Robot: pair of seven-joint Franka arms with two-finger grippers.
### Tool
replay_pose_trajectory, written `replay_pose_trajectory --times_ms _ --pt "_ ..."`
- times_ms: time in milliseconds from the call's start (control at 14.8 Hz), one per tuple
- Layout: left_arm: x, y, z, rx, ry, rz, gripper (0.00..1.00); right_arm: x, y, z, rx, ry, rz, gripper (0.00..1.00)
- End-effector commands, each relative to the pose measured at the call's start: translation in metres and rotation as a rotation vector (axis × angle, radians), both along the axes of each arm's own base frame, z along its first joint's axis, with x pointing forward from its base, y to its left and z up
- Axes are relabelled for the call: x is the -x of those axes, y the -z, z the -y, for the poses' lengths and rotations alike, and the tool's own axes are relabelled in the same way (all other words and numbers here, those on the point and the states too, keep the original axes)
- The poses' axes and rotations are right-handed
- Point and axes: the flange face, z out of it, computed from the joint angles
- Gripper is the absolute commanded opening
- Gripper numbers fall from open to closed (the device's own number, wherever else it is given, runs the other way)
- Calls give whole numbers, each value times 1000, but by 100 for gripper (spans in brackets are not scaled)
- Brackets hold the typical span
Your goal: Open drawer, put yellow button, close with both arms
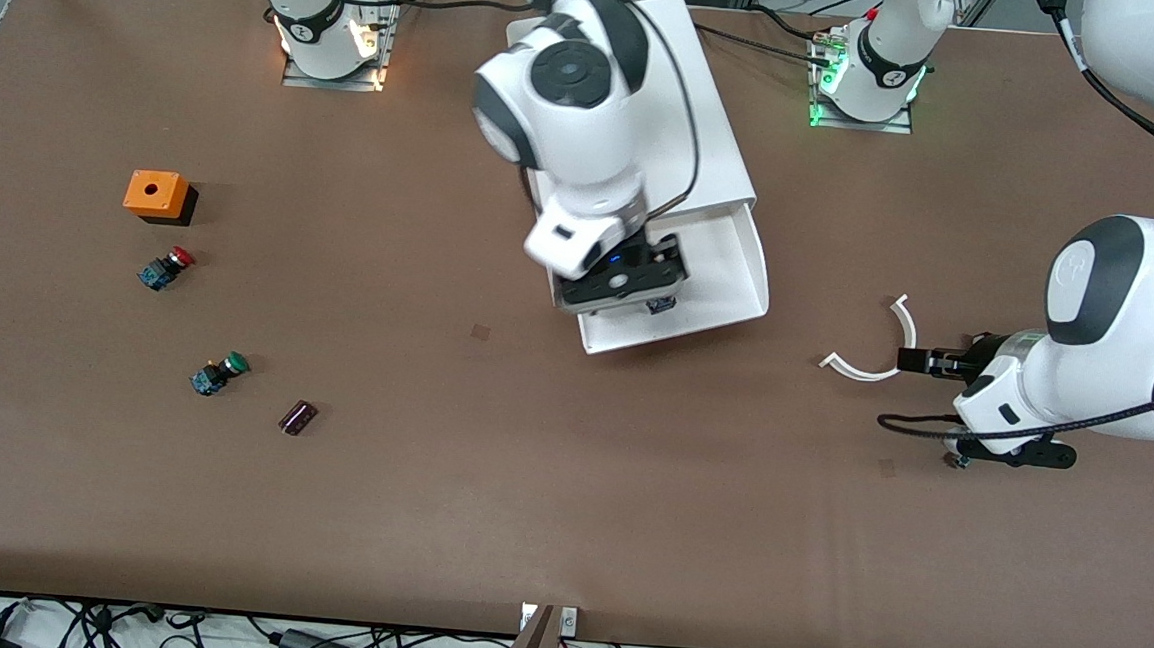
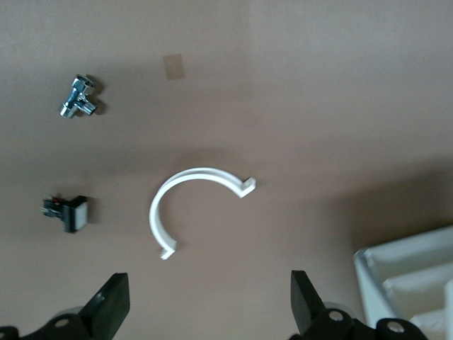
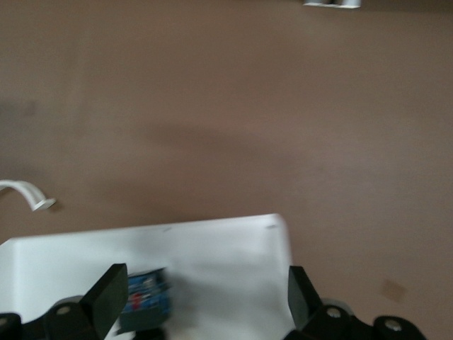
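Note:
The top drawer (image 1: 741,264) of the white cabinet (image 1: 718,152) stands pulled out toward the front camera. My right gripper (image 1: 629,285) hangs open over the drawer. In the right wrist view (image 3: 205,290) its fingers stand wide apart above the drawer floor (image 3: 226,262). A small blue-and-black button body (image 3: 145,297) lies in the drawer beside one finger and also shows in the front view (image 1: 660,306). Its cap is hidden, so I cannot see its colour. My left gripper (image 1: 920,360) is open and empty, high over the table at the left arm's end (image 2: 210,297).
A white curved clip (image 1: 876,352) lies by the left gripper (image 2: 191,205), with a metal fitting (image 2: 78,99) and a small black part (image 2: 67,212) close by. An orange box (image 1: 156,194), red-capped button (image 1: 168,267), green-capped button (image 1: 218,372) and dark small object (image 1: 298,417) lie toward the right arm's end.

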Motion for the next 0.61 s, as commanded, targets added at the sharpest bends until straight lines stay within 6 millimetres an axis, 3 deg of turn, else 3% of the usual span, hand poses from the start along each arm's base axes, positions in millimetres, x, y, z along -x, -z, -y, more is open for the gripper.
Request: replay_pose_trajectory --times_ms 0,271,542 --pt "-3 -2 47 35 -145 46 100 -22 -25 48 46 60 -43 100" --pt "1 11 118 38 -176 126 100 -65 -21 126 122 111 -78 100" --pt "12 34 173 47 -211 180 100 -103 -31 232 178 137 -147 100"
